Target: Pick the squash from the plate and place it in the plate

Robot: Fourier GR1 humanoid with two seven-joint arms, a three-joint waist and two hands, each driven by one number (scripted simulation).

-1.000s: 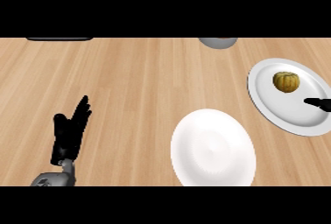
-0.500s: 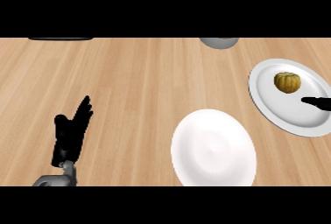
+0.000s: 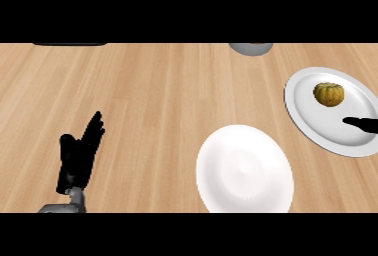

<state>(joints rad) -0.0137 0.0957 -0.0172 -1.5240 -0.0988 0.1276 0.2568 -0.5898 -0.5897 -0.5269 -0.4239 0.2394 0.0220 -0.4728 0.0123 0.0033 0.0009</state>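
Note:
A small yellow-brown squash (image 3: 328,94) sits on a white plate (image 3: 310,120) at the right edge of the head view. A second white plate (image 3: 244,170), with nothing on it, lies near the lower middle. Only the tip of my right hand (image 3: 362,123) shows at the right edge, over the first plate and just below the squash, apart from it. My left hand (image 3: 79,156) rests at the lower left with its fingers straight, holding nothing.
A grey round object (image 3: 251,48) pokes in at the top edge right of centre. A dark flat thing (image 3: 70,44) lies along the top left edge. The wooden counter (image 3: 162,95) spreads between them.
My right hand has crept a little further left over the plate with the squash. The left hand and both plates have not moved.

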